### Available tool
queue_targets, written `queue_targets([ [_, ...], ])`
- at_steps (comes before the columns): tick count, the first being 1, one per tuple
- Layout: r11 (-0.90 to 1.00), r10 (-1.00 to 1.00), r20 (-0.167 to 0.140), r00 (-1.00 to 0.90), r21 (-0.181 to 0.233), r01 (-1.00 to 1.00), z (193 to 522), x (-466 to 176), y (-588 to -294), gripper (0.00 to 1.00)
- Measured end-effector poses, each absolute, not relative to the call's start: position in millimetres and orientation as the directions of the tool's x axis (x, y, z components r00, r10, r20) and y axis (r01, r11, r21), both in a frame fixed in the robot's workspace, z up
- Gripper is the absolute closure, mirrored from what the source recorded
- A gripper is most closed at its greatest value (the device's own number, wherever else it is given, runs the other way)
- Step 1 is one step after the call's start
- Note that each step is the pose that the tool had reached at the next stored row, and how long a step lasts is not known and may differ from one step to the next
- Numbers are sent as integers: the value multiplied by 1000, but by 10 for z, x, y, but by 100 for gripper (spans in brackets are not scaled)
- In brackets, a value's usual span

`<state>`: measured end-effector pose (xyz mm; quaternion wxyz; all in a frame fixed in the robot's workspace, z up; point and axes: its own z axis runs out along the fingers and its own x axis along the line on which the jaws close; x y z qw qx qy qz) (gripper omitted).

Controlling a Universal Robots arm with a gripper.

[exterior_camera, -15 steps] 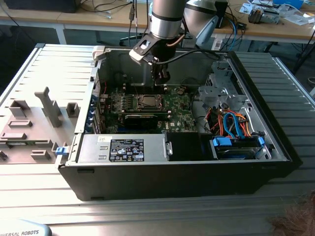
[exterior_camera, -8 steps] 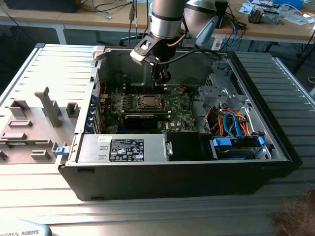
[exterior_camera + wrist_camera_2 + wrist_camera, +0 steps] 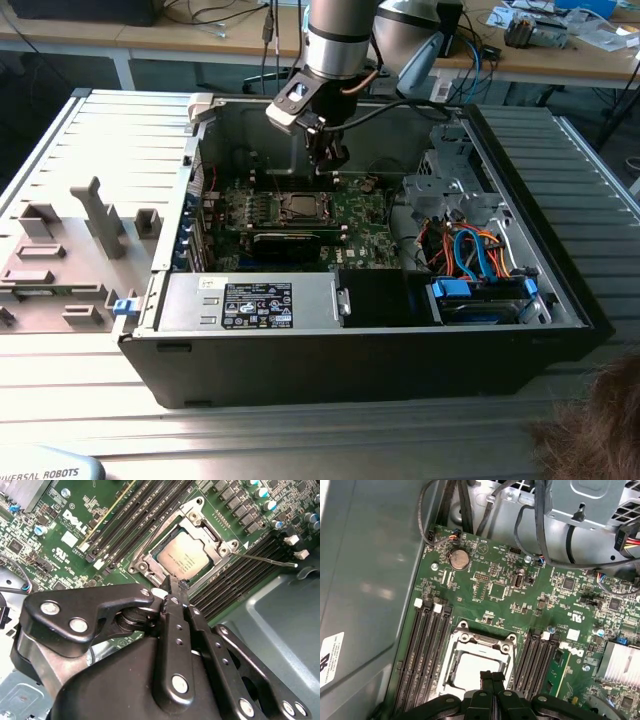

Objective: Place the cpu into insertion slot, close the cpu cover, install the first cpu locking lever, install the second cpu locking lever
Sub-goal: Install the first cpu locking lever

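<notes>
The cpu (image 3: 187, 555) lies flat in the motherboard socket, its silvery top showing through the window of the cpu cover (image 3: 220, 542), which lies down over it. A thin locking lever (image 3: 265, 560) sticks out from the socket's corner over the memory slots. My gripper (image 3: 172, 587) is shut with nothing between its narrow fingertips, and hovers just above the socket's edge. In the first wrist view the gripper (image 3: 491, 676) overlaps the cpu (image 3: 467, 667) and the cover (image 3: 485, 639). The exterior view has the gripper (image 3: 330, 160) above the socket (image 3: 298, 207) inside the open computer case.
A black graphics card (image 3: 290, 240) and a labelled power supply (image 3: 255, 300) sit in front of the socket. A drive cage with coloured cables (image 3: 480, 260) stands at the exterior view's right. Memory slots (image 3: 427, 650) flank the socket. Grey fixtures (image 3: 60, 260) lie outside the case.
</notes>
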<state>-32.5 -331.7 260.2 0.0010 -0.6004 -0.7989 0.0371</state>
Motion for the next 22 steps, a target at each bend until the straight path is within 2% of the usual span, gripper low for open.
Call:
queue_targets([
  [22, 392, 917, -49, -396, -63, 918, 2602, -325, -3316, 89],
])
